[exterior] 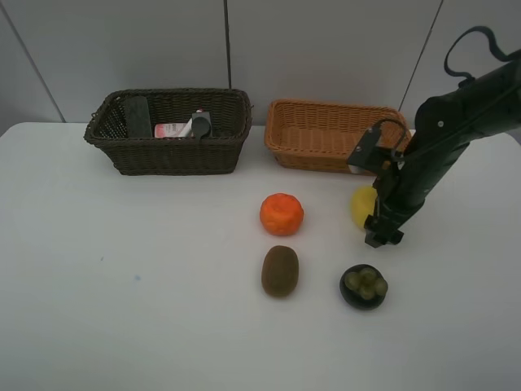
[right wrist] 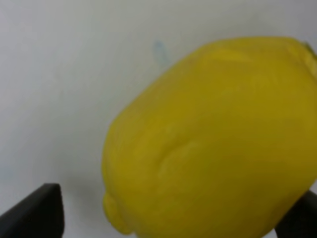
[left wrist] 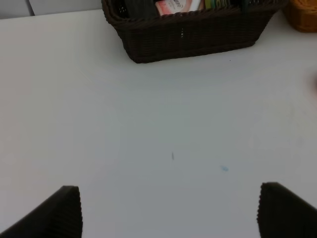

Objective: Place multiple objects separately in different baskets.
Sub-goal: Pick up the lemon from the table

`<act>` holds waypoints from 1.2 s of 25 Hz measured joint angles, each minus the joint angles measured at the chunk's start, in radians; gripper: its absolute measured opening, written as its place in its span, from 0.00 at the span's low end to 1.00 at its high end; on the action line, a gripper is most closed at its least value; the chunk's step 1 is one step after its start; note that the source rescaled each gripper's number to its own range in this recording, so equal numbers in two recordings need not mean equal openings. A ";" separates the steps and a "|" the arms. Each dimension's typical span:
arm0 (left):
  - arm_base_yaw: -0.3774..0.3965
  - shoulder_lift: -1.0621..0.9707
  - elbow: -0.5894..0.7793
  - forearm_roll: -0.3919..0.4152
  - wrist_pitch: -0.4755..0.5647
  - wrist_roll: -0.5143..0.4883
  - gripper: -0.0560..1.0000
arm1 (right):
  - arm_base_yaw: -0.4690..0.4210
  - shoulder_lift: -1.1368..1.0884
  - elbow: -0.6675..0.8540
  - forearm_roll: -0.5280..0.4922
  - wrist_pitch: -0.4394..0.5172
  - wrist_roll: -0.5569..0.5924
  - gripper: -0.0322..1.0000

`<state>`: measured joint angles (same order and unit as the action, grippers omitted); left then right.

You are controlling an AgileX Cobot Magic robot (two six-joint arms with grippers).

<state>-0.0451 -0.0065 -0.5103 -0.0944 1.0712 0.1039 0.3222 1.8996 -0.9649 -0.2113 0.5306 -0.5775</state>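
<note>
My left gripper (left wrist: 168, 213) hangs wide open over the table (left wrist: 148, 124), short of the dark brown basket (exterior: 167, 151) holding the pink bottle (exterior: 172, 130). Mid-table there's the orange (exterior: 282, 213), the kiwi (exterior: 280, 270) just in front and the mangosteen (exterior: 363, 286) further right. The light basket (exterior: 326, 151) is behind them. The right gripper (exterior: 383, 235) is down at the lemon (exterior: 362, 208), jaws spread either side of it.

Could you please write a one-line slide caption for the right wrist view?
Open right pincer straddles the lemon on the white table, jaws not yet closed.
</note>
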 joint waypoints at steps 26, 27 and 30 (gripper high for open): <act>0.000 0.000 0.000 0.000 0.000 0.000 0.93 | 0.000 0.060 -0.009 0.107 -0.075 0.000 1.00; 0.000 0.000 0.000 0.000 0.000 0.000 0.93 | 0.000 0.060 -0.009 0.107 -0.075 0.000 1.00; 0.000 0.000 0.000 0.000 0.000 0.000 0.93 | 0.000 0.060 -0.009 0.111 -0.082 0.000 1.00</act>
<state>-0.0451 -0.0065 -0.5103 -0.0944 1.0712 0.1039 0.3222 1.9596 -0.9739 -0.1005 0.4483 -0.5775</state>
